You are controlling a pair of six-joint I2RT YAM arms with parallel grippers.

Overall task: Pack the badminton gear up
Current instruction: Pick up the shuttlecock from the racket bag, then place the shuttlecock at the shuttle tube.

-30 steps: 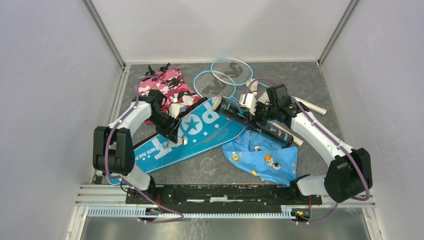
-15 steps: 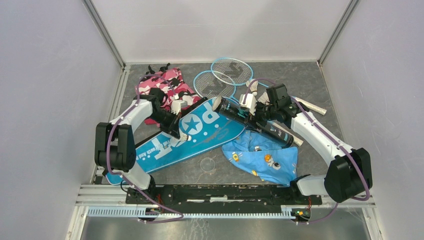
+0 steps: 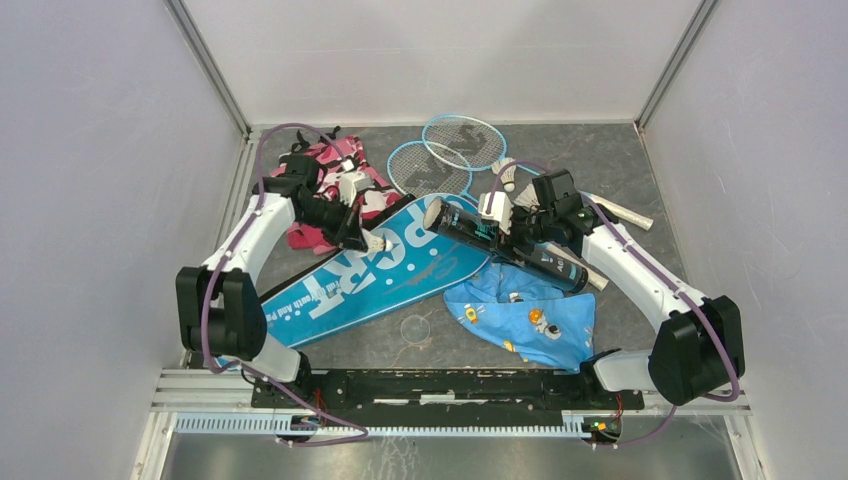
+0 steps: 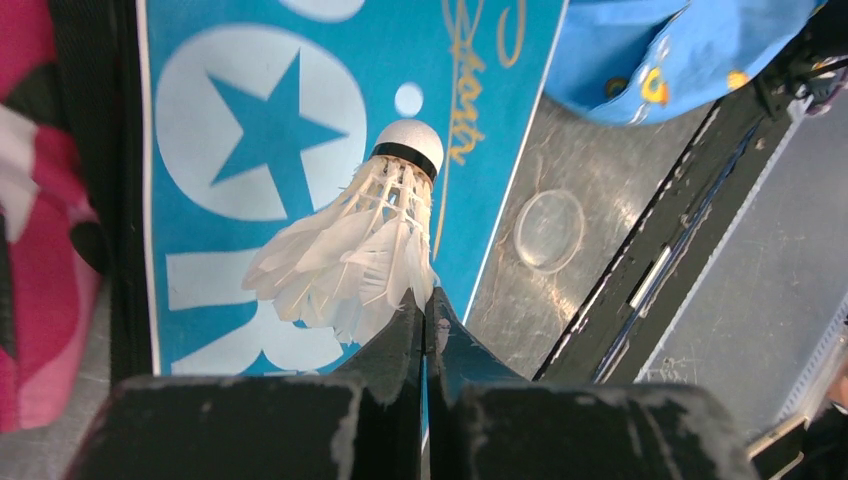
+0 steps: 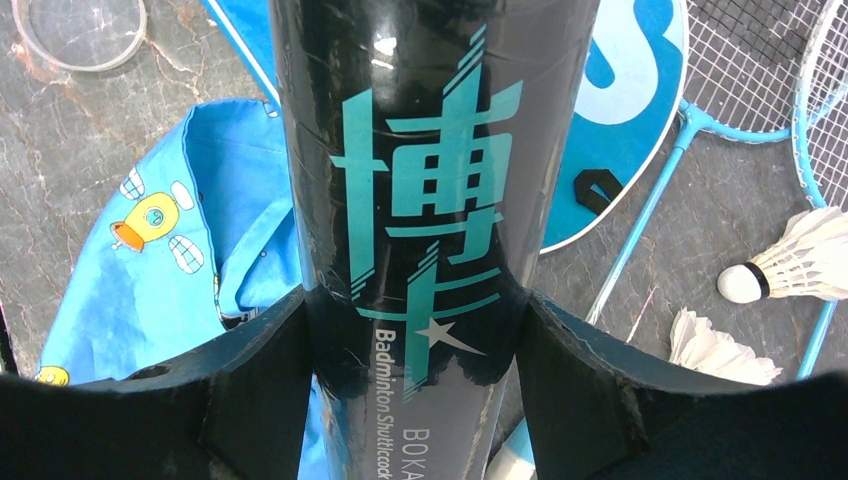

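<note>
We count two light-blue racquets point(image 3: 463, 140) beyond the right gripper point(image 5: 410, 310), one black tube point(image 5: 420, 150) in its grasp, one blue cover point(image 3: 400, 265). White shuttlecocks point(image 5: 790, 265) next: two just beside that gripper, a third shuttlecock point(image 4: 350, 250) at the left gripper point(image 4: 425, 310), so three for certain. One pink bag point(image 3: 338, 152), one cartoon cloth point(image 3: 530, 315), one clear disc point(image 3: 413, 327).

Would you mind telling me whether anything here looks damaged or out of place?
The shuttlecock pinched in the left gripper looks ragged: its feathers are splayed and uneven. A clear round disc also lies loose on the table beside the blue cover.
</note>
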